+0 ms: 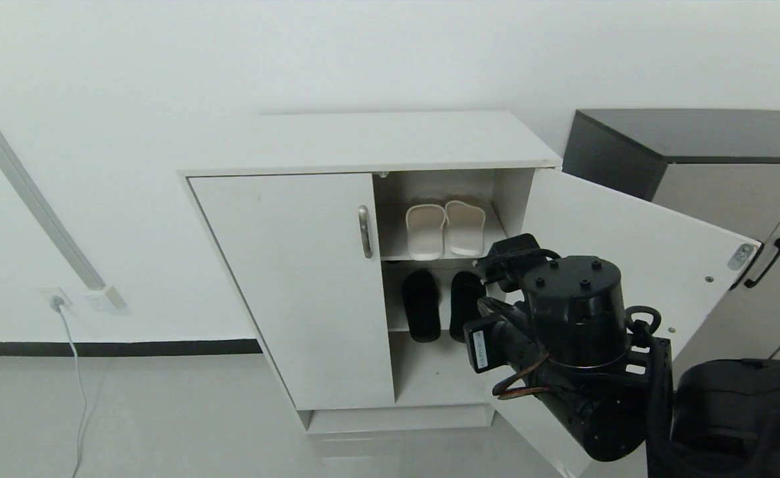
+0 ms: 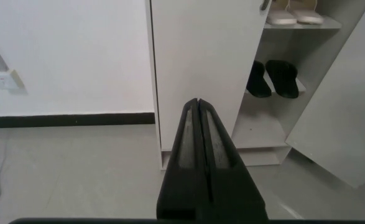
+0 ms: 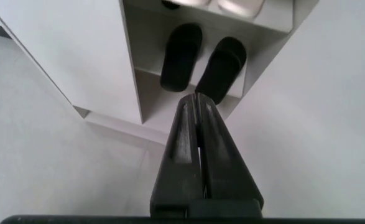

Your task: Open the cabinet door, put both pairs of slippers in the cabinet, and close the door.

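wall (image 1: pixel 390 53): white, black skirting (image 1: pixel 97 347) | floor (image 1: pixel 164 411): pale grey (glossy) | socket (image 1: pixel 56 300) — cable plugged in | right — dark-topped cupboard (image 1: pixel 695 133)

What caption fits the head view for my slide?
White slippers above black slippers in the cabinet, right door open.

Grey cabinet (image 1: pixel 728 179) w/ black handle (image 1: pixel 765 263) against wall, far right. Wall socket (image 1: pixel 56 300) low left, white cable (image 1: pixel 79 385) dropping to floor. Conduit (image 1: pixel 24 192) runs diag. above; black baseboard (image 1: pixel 111 347) along wall's bottom edge.

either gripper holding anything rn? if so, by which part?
Nothing held: the left gripper and right gripper are both shut, empty; white slippers and black slippers lie inside the cabinet.
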Controlling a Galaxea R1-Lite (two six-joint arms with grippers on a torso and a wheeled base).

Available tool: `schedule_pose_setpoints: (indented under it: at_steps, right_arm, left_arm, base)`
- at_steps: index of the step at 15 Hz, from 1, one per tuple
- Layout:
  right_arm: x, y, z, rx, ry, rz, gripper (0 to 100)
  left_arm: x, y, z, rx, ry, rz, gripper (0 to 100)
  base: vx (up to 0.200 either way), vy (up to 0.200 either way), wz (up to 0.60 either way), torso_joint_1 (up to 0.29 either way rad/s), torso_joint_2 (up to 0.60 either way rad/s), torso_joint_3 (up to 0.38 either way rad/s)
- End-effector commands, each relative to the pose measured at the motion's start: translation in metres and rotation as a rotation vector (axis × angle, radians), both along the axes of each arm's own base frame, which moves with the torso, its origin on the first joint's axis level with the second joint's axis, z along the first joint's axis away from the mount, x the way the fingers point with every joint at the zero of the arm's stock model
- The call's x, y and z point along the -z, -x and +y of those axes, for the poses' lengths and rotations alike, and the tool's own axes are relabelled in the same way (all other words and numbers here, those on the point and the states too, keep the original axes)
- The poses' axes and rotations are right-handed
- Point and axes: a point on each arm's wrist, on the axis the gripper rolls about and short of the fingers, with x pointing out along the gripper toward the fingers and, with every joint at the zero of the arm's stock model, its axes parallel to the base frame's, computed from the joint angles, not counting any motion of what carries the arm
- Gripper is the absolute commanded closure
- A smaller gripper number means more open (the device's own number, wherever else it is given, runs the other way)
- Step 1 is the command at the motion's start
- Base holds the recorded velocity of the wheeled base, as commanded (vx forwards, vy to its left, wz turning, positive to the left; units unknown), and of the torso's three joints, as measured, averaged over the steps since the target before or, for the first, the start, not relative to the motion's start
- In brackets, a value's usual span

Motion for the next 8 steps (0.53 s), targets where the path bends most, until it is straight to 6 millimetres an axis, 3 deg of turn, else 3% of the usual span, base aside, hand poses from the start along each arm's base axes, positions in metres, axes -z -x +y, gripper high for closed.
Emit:
schedule_pose_setpoints:
  at_steps: [1,8]
  right_arm:
    - [0.0005,-0.0001,0.0002,0.000,0.003,0.001,100]
    - [0.0009,0.0000,0.0000,0.000,0.004,0.002,100]
  left_arm:
    - [-0.0001,-0.0001,0.0000,0.000,0.000,0.001,100]
    - [-0.0001,-0.0001,0.0000,-0.001,0.000,0.001,100]
  base:
    - [0.000,0.000,0.00,0.163,-0.49,-0.330]
    - [0.000,0.000,0.00,0.188,-0.50,-0.313]
